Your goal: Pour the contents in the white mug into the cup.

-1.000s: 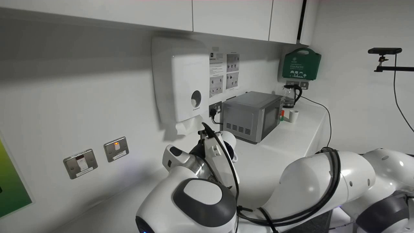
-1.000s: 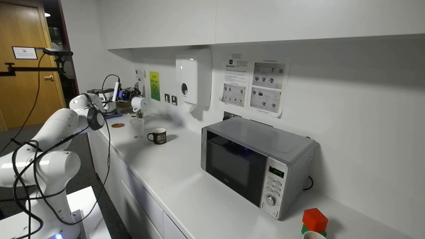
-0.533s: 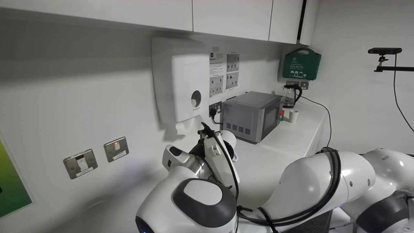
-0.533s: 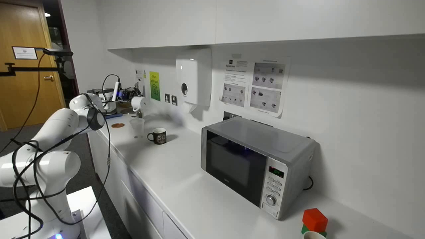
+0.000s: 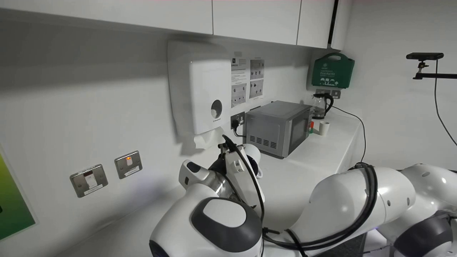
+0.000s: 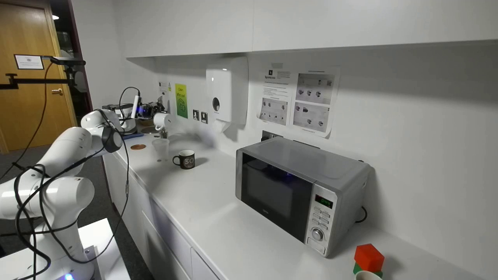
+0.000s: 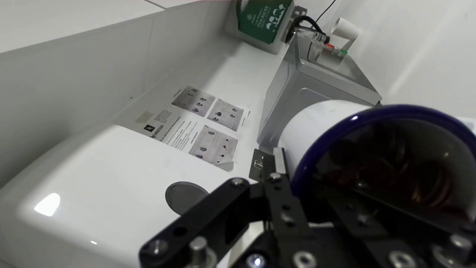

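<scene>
Counter (image 6: 210, 190), with a microwave (image 6: 299, 194) on it; above, the black gripper (image 7: 303, 180) — fingers clamped on the wall of the white mug (image 7: 314, 124), which hangs tilted. The translucent cup (image 6: 160, 149) stands upright on the counter, near the dark mug (image 6: 187, 159).

White cupboards (image 6: 186, 27) above a white counter (image 6: 218, 210), 1 wooden door (image 6: 23, 109), dark floor (image 6: 95, 171)

The mug (image 7: 334, 128) is in my gripper (image 7: 303, 182), above the counter (image 6: 212, 200), higher than the cup (image 6: 160, 147); whether directly over it, I cannot tell. In an exterior view, right of the cup stands the other mug (image 6: 186, 160), further right the microwave (image 6: 299, 190).
</scene>
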Tool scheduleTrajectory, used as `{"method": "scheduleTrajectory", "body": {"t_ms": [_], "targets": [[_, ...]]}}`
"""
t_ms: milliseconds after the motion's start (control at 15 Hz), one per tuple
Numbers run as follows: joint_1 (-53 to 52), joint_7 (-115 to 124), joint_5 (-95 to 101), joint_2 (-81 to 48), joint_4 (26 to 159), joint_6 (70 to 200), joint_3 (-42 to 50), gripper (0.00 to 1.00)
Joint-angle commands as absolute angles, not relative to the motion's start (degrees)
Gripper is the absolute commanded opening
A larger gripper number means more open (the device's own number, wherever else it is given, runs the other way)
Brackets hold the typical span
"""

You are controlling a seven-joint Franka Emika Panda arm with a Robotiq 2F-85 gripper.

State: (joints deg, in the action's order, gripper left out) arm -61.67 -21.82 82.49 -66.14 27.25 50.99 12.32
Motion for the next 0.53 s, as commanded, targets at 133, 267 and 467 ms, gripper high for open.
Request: {"method": "scheduleTrajectory", "body": {"t_ms": [133,267,467], "targets": [[-62.27,-23.6,84.49,-63.39,28.72,53.44,13.16,0.01],[-62.33,-23.47,84.45,-63.16,28.61,54.1,13.12,0.01],[-62.44,-23.28,84.4,-63.12,28.46,54.96,13.05,0.01]]}}
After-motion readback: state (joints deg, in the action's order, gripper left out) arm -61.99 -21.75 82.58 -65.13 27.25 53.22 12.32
